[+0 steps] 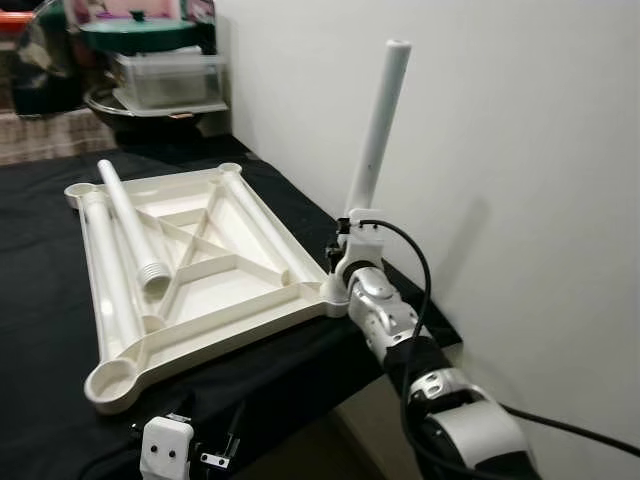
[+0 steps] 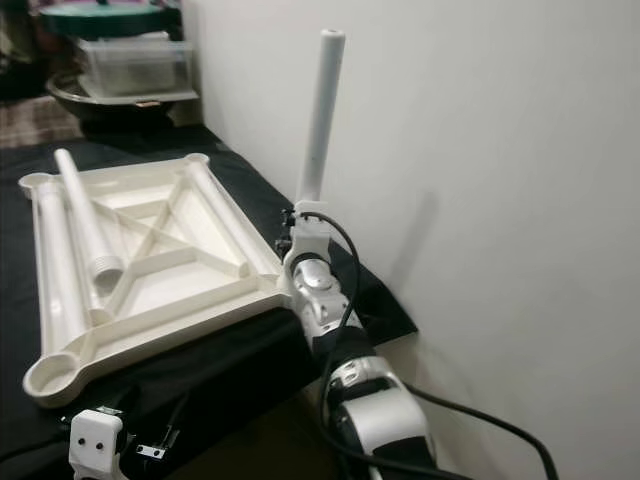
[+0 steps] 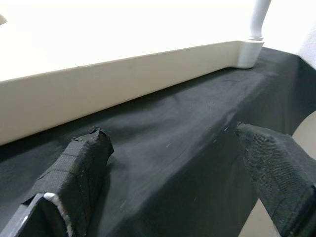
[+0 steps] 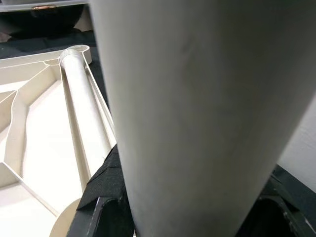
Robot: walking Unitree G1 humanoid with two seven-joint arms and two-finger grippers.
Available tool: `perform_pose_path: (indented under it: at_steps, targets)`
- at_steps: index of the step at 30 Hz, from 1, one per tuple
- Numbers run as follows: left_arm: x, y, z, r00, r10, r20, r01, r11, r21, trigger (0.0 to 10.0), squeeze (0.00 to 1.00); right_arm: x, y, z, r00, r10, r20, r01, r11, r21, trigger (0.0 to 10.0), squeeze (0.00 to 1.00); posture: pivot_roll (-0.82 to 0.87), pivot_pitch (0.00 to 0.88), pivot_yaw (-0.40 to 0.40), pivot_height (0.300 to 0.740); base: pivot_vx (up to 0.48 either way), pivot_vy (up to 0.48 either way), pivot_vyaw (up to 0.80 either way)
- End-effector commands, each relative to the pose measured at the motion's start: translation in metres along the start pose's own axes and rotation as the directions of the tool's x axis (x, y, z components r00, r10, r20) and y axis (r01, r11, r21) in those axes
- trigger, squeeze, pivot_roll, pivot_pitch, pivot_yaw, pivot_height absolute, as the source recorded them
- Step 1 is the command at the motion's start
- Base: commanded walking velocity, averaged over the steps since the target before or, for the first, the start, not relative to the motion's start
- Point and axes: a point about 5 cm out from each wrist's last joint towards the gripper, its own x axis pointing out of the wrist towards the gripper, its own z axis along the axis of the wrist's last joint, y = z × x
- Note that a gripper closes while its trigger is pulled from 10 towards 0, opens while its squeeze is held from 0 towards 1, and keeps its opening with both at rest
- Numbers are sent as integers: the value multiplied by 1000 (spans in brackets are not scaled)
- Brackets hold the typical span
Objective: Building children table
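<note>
Clear plastic tub (image 1: 165, 78) upper left, contents unclear. Upturned cream plastic tabletop (image 1: 200, 265) on black cloth (image 1: 30, 300) w/ loose legs. R gripper (image 1: 352, 238) clamps upright white leg tube (image 1: 378, 125); L gripper (image 3: 173, 163) fingers apart.

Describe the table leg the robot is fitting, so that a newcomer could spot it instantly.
On the black cloth lies an upturned cream tabletop. At its corner nearest the wall, the right gripper holds a white leg. It alone stands upright; the other legs lie flat in the tabletop.

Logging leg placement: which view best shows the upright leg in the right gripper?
Left eye view: the upright leg shows whole above the right gripper. Right eye view matches; right wrist sees a blurred close-up; left wrist only its base.
</note>
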Motion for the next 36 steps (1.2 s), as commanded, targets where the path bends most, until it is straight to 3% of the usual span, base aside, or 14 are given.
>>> perform_pose_path:
  at_steps: [1,3,4,5,6,7,8,11,12,17,30,31,32,36]
  targets:
    - [-2,-2,-6,999,-4,-36,3,1000,-17,10000,0,-2,-3,-19,996,-8,-89,8,1000,-3,0,0,149,0,-122,740,0,0,0]
    - [-2,-1,-6,999,-1,-36,0,1000,-17,10000,0,0,-1,-17,995,-15,-98,15,1000,3,0,0,154,0,-127,740,0,0,0]
    - [-2,-1,-6,999,1,-36,-2,1000,-17,10000,0,1,-2,-16,995,-7,-101,7,1000,0,2157,0,153,0,-128,740,0,0,0]
    - [-2,-1,-6,999,1,-36,-2,1000,-17,10000,0,1,-2,-16,995,-7,-101,7,1000,0,2157,0,153,0,-128,740,0,0,0]
    - [-2,-1,-6,999,3,-36,-3,1000,-16,10000,0,1,-1,-15,995,8,-103,-9,1000,-10,4431,0,153,0,-128,740,0,0,0]
    - [-2,-1,-6,999,3,-36,-3,1000,-16,10000,0,1,-1,-15,995,8,-103,-9,1000,-10,4431,0,153,0,-128,740,0,0,0]
    - [-3,0,-6,999,4,-36,-4,1000,-16,10000,0,2,-1,-11,996,21,-88,-22,1000,-17,10000,0,149,0,-125,740,0,0,0]
    - [-3,0,-6,999,3,-36,-4,1000,-16,10000,0,3,-3,-5,999,23,-49,-24,1000,-9,10000,0,148,0,-124,740,0,0,0]
    - [-3,0,-6,999,2,-36,-2,1000,-16,10000,0,2,-4,1,999,34,-13,-34,999,6,10000,1000,146,0,-123,740,0,0,0]
    - [-4,1,-6,999,3,-38,-3,1000,-13,10000,0,-5,-7,17,983,134,123,-135,991,3,10000,1000,133,0,-124,740,0,0,0]
    - [-10,3,-6,998,53,-40,-54,998,-12,10000,0,-53,-38,16,942,283,183,-269,958,-98,10000,1000,74,0,-135,740,0,0,0]
    - [-4,-3,23,998,59,5,-59,998,-12,10000,0,-69,-50,6,944,297,146,-277,950,-143,10000,1000,65,0,-136,740,0,0,0]
    - [-3,-6,44,997,66,37,-66,998,-9,10000,0,-82,-61,-4,950,294,103,-273,946,-177,10000,0,55,0,-131,740,0,0,0]
    - [-4,-8,64,995,75,66,-75,997,1,10000,0,-95,-70,-13,956,287,66,-269,942,-203,10000,0,46,0,-125,740,0,0,0]
